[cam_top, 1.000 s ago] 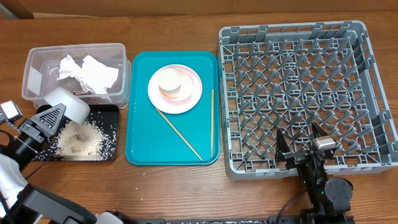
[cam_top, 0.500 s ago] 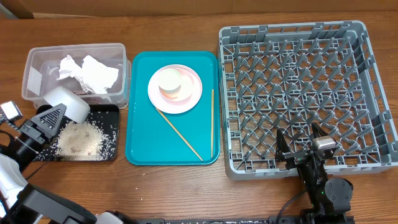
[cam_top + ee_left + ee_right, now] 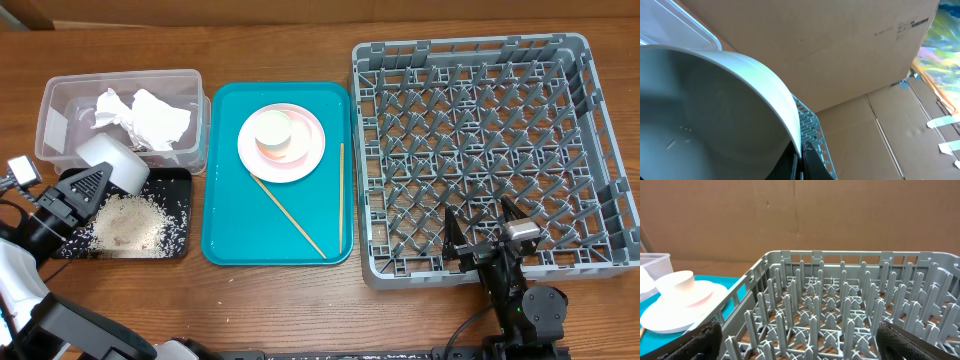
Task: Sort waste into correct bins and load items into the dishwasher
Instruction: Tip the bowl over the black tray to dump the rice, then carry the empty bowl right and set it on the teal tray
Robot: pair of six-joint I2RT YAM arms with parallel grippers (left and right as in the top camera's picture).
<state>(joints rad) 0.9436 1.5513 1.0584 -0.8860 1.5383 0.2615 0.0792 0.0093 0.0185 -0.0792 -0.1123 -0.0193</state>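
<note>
While my left gripper (image 3: 97,180) clamps the bowl (image 3: 115,160) tipped over the black tray's (image 3: 181,212) far-left corner, rice (image 3: 128,222) lies there and napkins (image 3: 145,115) sit in the clear tub (image 3: 60,95) (waste seems sorted). The plate (image 3: 310,150), cup (image 3: 273,130) and chopsticks (image 3: 290,213) wait on the teal tray (image 3: 225,200); the dish rack (image 3: 600,150) is unloaded; my right gripper (image 3: 482,232) gapes wide.

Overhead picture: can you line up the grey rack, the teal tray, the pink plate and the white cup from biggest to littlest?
1. grey rack, clearly the biggest
2. teal tray
3. pink plate
4. white cup, sitting on the plate
</note>
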